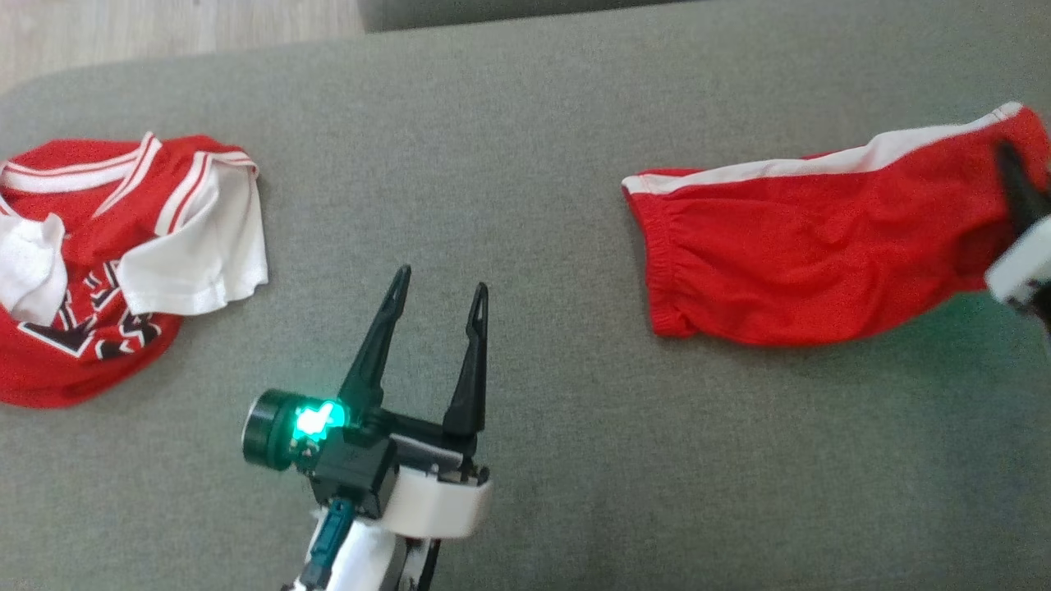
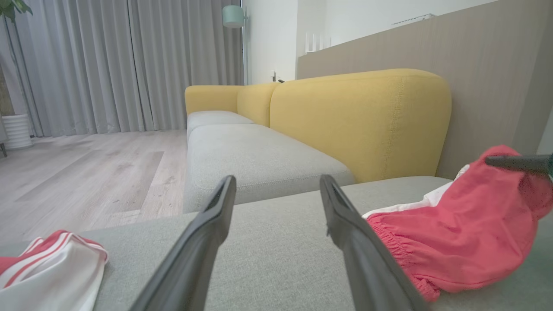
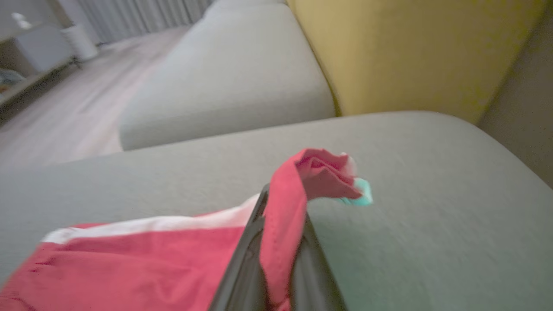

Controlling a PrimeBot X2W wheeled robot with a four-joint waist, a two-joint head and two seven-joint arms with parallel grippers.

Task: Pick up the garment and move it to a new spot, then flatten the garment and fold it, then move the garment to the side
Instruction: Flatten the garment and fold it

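The garment, red shorts (image 1: pixel 805 246) with a white side stripe and an elastic waistband, lies on the grey cushion (image 1: pixel 525 148) at the right. My right gripper (image 1: pixel 1014 176) is shut on the shorts' far right end. In the right wrist view a fold of the red cloth (image 3: pixel 142 263) is pinched between the two dark fingers of that gripper (image 3: pixel 283 203) and lifted off the cushion. My left gripper (image 1: pixel 442 281) stands open over bare cushion, left of the shorts (image 2: pixel 466 242), with nothing between the fingers of that gripper (image 2: pixel 277 181).
A crumpled red and white jersey (image 1: pixel 107 263) lies at the cushion's left end, also low left in the left wrist view (image 2: pixel 52 268). A yellow sofa backrest (image 2: pixel 358 121) rises behind the seat. Wooden floor (image 1: pixel 164 33) lies past the far edge.
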